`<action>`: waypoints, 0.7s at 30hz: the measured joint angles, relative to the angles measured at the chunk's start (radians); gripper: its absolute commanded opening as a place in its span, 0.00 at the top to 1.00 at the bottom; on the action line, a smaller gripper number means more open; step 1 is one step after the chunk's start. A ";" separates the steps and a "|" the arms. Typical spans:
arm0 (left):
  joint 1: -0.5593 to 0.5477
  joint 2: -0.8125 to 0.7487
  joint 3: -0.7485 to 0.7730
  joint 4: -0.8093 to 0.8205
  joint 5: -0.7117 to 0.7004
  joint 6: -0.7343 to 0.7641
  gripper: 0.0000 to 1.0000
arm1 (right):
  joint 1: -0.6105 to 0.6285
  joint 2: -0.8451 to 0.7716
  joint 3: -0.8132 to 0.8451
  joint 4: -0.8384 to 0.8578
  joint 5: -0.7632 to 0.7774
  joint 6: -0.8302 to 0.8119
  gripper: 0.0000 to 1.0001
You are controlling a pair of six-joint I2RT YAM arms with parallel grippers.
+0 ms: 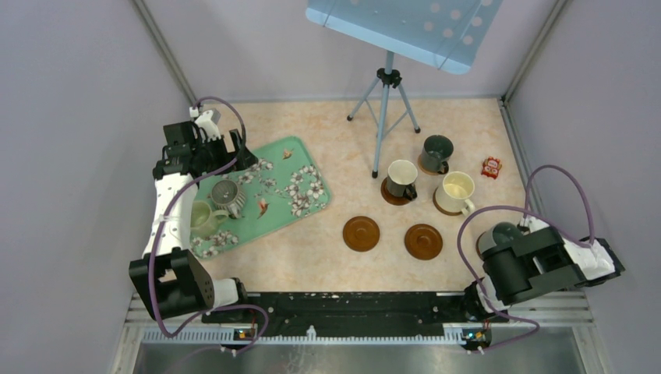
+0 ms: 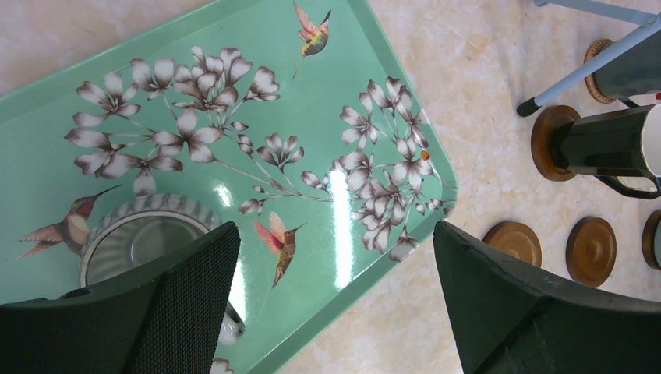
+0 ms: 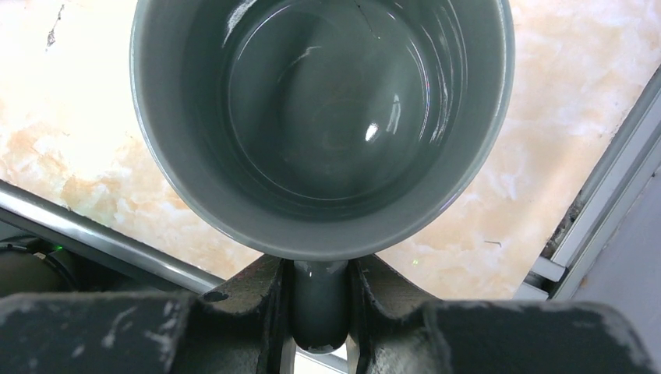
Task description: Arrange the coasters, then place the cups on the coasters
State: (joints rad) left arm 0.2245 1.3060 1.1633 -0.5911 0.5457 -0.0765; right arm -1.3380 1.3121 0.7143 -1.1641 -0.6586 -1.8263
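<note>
My right gripper (image 3: 319, 284) is shut on the handle of a grey-blue cup (image 3: 319, 117), standing on a coaster at the table's near right corner (image 1: 499, 232). Two brown coasters (image 1: 361, 233) (image 1: 423, 241) lie bare in the middle. Behind them three cups stand on coasters: a dark one with cream inside (image 1: 402, 178), a dark green-grey one (image 1: 436, 152) and a cream-white one (image 1: 456, 189). A ribbed grey cup (image 1: 226, 195) (image 2: 136, 238) and a pale green cup (image 1: 203, 218) sit on the green floral tray (image 1: 300, 199). My left gripper (image 2: 335, 230) hangs open above that tray, empty.
A tripod (image 1: 384, 105) carrying a blue panel stands at the back centre, its legs close to the cups on coasters. A small red packet (image 1: 491, 166) lies at the far right. Grey walls close in on both sides, and a metal rail runs along the near edge.
</note>
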 measured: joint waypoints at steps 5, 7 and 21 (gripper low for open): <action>0.000 0.000 0.000 0.000 0.000 0.000 0.01 | 0.000 -0.005 -0.003 0.004 0.001 -0.003 0.79; 0.000 0.000 0.000 0.000 0.000 0.000 0.01 | 0.000 -0.008 -0.005 0.006 0.002 -0.003 0.60; 0.000 0.000 0.000 0.000 0.005 0.000 0.01 | -0.001 0.021 0.029 0.000 0.073 -0.003 0.46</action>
State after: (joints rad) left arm 0.2245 1.3060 1.1633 -0.5907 0.5507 -0.0769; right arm -1.3392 1.3334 0.7429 -1.1645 -0.5858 -1.8294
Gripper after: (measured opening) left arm 0.987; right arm 0.541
